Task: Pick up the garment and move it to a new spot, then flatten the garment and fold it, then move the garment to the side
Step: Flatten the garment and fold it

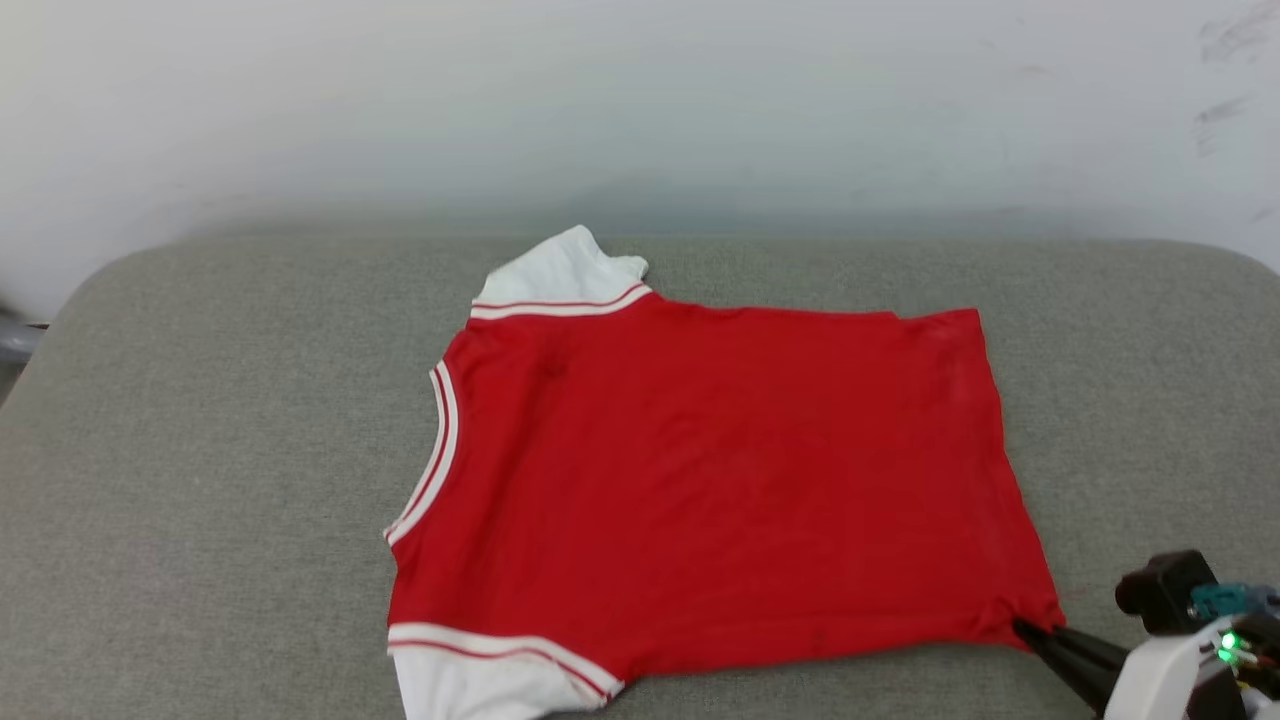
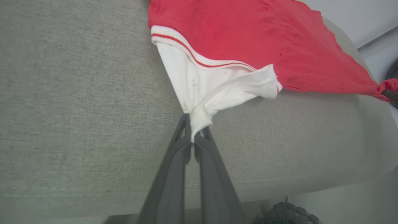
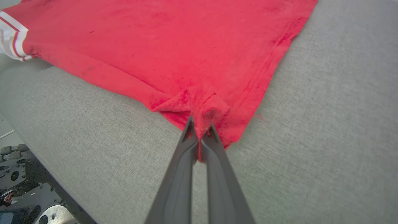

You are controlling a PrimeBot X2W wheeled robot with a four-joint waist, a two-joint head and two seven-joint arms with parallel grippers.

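Gripper on my left is pinching the end of the white sleeve, its jaws pressing together on the cloth. I am seeing the garment lying flat on the grey cushion, plain red side facing up, collar pointing to my left. My right gripper is pinching the near hem corner, also closing tight on it.

Left tool pinching the garment's white sleeve.
Its two dark fingers are clamped on the bunched sleeve tip. The red body lies spread over the grey cushion, and the right tool grips its hem corner.
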